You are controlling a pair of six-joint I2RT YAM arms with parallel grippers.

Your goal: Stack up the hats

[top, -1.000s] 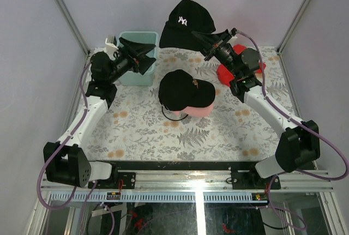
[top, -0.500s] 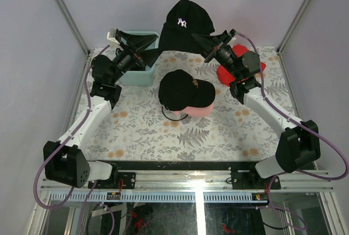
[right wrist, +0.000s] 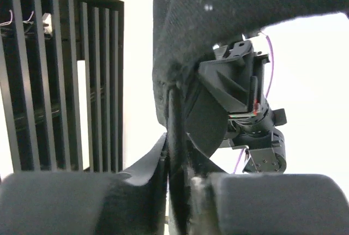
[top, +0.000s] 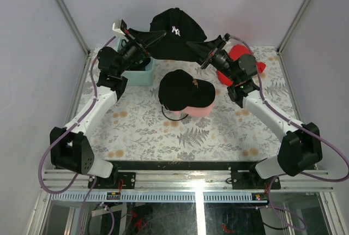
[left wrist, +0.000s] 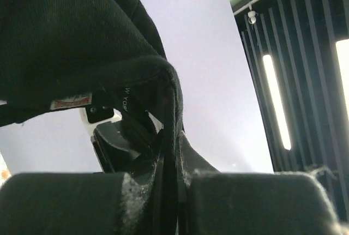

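My left fingers (top: pixel 148 40) have just pinched the black cap (top: pixel 175 28) by its edge, and my right fingers (top: pixel 200 44) clamp the other side. It hangs at top centre, ready for the stacked caps (top: pixel 182 90) on the table (top: pixel 229 131).

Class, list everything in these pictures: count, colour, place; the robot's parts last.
held cap: one, black with white logo, aloft at the far edge
top cap: one, black, mid-table, on the pink cap
pink cap: one, pink, mid-table, beneath it
red cap: one, red, far right
tub: one, mint green, far left
table: one, floral-patterned
left gripper: one, black, shut on held cap
right gripper: one, black, shut on held cap
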